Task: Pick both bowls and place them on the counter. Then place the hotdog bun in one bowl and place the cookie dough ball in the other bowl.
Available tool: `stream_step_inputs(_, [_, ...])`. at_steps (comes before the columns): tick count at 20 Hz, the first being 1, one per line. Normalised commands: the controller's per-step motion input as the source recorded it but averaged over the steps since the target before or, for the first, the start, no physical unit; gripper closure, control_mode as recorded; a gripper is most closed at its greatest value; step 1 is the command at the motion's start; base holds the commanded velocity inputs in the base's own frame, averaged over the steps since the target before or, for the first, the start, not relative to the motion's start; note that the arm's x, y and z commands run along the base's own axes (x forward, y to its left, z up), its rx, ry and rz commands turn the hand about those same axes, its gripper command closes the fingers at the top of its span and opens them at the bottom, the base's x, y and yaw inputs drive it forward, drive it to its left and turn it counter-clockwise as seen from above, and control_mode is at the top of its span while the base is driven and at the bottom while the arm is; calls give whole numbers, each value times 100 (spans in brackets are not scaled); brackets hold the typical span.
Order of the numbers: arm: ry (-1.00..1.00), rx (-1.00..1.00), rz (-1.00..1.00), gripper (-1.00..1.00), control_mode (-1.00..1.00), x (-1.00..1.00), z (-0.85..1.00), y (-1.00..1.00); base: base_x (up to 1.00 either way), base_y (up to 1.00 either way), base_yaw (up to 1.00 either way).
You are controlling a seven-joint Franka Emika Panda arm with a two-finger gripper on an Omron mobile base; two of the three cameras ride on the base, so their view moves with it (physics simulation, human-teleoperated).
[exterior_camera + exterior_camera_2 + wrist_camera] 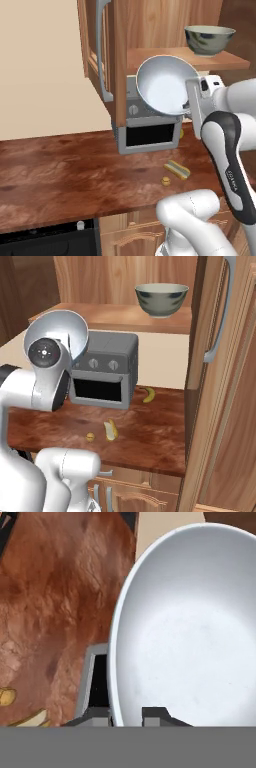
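Reddish-brown wood grain runs across the counter [60, 175], with a grey toaster oven [102, 377] standing on it as the handiest landmark. Lifted above and in front of that oven, the white bowl [165, 84] is tipped on its side, its pale inside facing outward. The gripper [132, 714] is pinched closed on the bowl's rim, one finger inside the wall and one outside. The dark grey-green bowl [161, 299] sits upright on the lighter shelf [120, 316], above and behind the oven. On the counter in front of the oven lie the hotdog bun [177, 169] and, just beside it, the cookie dough ball [166, 181]. A banana [148, 394] lies at the oven's side.

The step in hand looks like carrying the white bowl down to the counter. Done well, it means rolling the wrist level before lowering, so the base lands flat. The open cabinet door [102, 55] hangs close beside the bowl and the oven's top edge is just below, so the exit should come toward the robot first. Bare counter lies on the door's side of the oven, well apart from the bun and ball.
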Motion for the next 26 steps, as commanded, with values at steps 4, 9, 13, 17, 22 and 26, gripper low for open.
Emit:
stream_step_inputs(4, [15,0,1,100,-100,-33,-69,0,0,0,0])
stream_step_inputs(9, [14,0,0,100,-100,-11,-59,25,0,0,0])
stream_step_inputs(13, [16,0,0,100,-100,-2,-62,44,0,0,0])
stream_step_inputs(17, [19,0,4,100,-100,-14,-57,27,0,0,0])
stream_step_inputs(22, [16,0,6,100,-100,0,-60,30,0,0,0])
stream_step_inputs(26, [20,0,9,100,-100,0,-45,30,0,0,0])
